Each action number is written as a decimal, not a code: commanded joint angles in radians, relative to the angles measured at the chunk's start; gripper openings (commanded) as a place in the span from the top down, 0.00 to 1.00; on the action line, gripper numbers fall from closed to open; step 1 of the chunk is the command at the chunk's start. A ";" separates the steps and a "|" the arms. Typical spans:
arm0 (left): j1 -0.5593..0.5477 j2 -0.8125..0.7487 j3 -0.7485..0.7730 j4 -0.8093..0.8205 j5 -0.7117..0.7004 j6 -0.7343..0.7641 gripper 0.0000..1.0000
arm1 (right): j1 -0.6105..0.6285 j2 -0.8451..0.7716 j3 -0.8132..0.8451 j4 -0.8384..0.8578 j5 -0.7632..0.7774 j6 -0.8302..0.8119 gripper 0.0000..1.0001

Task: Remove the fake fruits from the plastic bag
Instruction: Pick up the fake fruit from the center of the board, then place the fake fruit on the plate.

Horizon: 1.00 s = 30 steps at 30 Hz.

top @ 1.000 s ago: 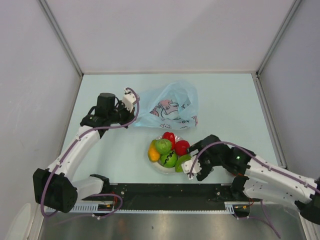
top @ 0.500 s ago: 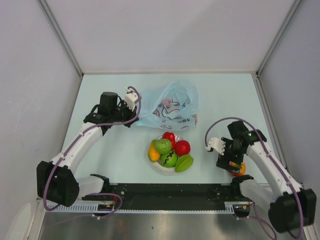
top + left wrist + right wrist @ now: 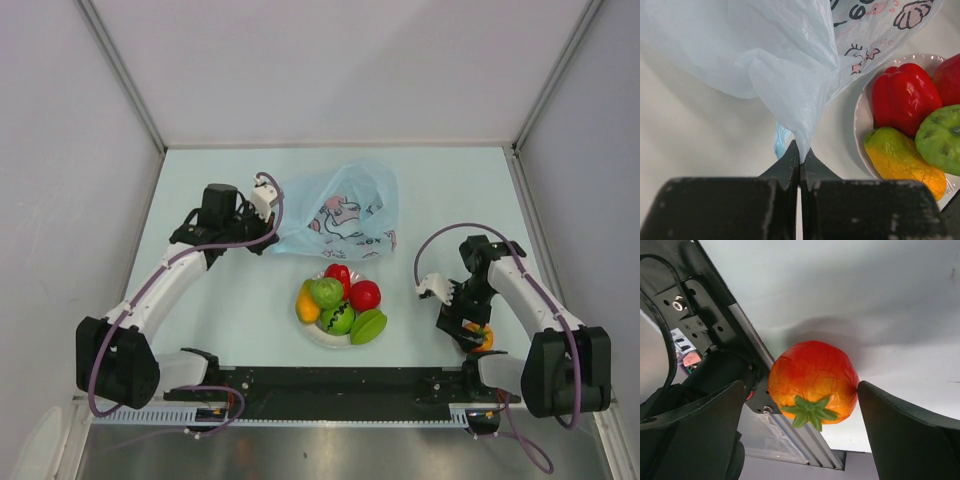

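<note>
The light-blue plastic bag (image 3: 340,210) lies at the middle back of the table, its printed side up. My left gripper (image 3: 264,203) is shut on a gathered corner of the plastic bag (image 3: 785,70), and its tips (image 3: 799,150) pinch the thin film. Several fake fruits sit heaped on a white plate (image 3: 322,338). An orange-red tomato-like fruit (image 3: 480,337) lies by the table's near right edge. My right gripper (image 3: 470,330) stands open over it. In the right wrist view the fruit (image 3: 812,380) sits between the wide-apart fingers (image 3: 900,430).
The plate (image 3: 860,117) holds a red pepper (image 3: 902,95), a yellow-green mango (image 3: 900,160) and a green tomato (image 3: 942,137). The black base rail (image 3: 330,385) and metal edge (image 3: 785,430) run right beside the orange fruit. White walls enclose the table.
My right arm swung from beside the plate out to the near right edge and now straddles the orange fruit. The left arm and the bag barely moved.
</note>
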 commanded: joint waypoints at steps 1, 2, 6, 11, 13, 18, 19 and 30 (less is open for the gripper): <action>0.006 -0.012 0.021 0.033 0.017 -0.006 1.00 | -0.001 0.021 -0.044 0.117 0.125 0.037 0.00; 0.006 -0.015 0.024 0.030 0.016 -0.003 1.00 | 0.004 0.040 -0.050 0.140 0.150 0.042 0.01; 0.006 -0.020 0.024 0.025 0.010 0.003 1.00 | -0.001 0.071 -0.052 0.167 0.167 0.040 0.19; 0.006 -0.029 0.019 0.016 0.003 0.011 1.00 | 0.051 0.011 0.005 0.130 0.118 0.017 0.51; 0.006 -0.029 0.018 0.013 0.005 0.011 0.99 | 0.121 -0.044 0.086 0.121 0.043 0.022 0.51; 0.006 -0.020 0.019 0.013 0.008 0.008 1.00 | 0.407 -0.086 0.218 0.185 -0.054 0.209 0.49; 0.006 -0.017 0.022 0.010 0.006 0.006 1.00 | 0.454 -0.087 0.240 0.209 -0.063 0.248 0.49; 0.005 -0.026 0.032 -0.009 -0.004 0.015 1.00 | 0.901 -0.098 0.258 0.539 0.009 0.480 0.44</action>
